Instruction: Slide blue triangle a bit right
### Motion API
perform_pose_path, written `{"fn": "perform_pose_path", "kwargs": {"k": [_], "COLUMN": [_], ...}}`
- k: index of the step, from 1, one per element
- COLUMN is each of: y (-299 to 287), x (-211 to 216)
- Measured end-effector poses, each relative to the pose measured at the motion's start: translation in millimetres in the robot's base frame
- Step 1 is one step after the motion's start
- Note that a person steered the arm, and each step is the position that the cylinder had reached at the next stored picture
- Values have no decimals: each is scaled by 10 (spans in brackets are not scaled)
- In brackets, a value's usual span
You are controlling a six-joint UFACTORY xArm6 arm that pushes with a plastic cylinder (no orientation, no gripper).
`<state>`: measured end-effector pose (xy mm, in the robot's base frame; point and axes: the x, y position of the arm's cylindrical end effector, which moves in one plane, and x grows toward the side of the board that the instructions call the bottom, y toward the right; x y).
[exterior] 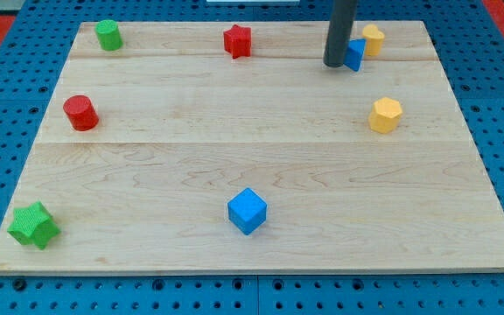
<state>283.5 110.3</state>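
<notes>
The blue triangle lies near the view's top right of the wooden board. My tip stands right against its left side, and the dark rod hides part of the block. A yellow block sits just to the right of the triangle, touching it or nearly so.
A yellow hexagonal block lies at the right below the triangle. A red star is at the top centre, a green cylinder at top left, a red cylinder at left, a green star at bottom left, a blue cube at bottom centre.
</notes>
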Motion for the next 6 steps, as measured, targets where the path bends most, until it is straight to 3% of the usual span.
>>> {"fn": "perform_pose_path", "kwargs": {"k": [1,4,6], "y": [-144,507,645], "x": [-115,-153,-153]}}
